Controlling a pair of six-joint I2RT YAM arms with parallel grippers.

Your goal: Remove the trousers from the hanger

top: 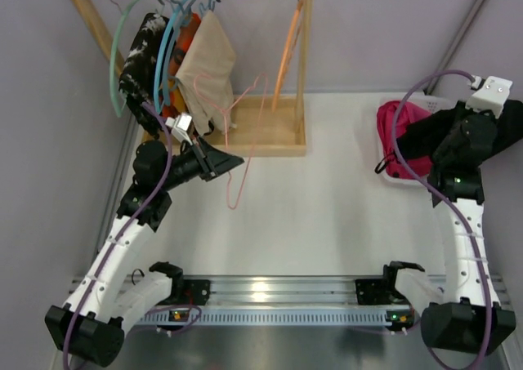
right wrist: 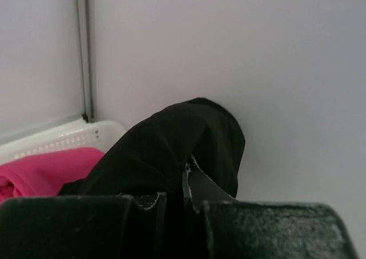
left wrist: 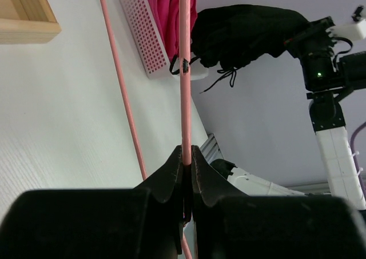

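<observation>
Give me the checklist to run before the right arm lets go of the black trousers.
1. Right gripper shut on the black trousers: ok.
2. Magenta trousers lying inside the white basket: ok.
3. Black trousers fully over the basket: cannot tell; in the top view much of the cloth spreads past the basket's right side.
4. Drawstrings clear of the basket rim: cannot tell; they dangle close beside it.
5. Left gripper shut on the pink hanger: ok.
6. Pink hanger bare, no garment on it: ok.
</observation>
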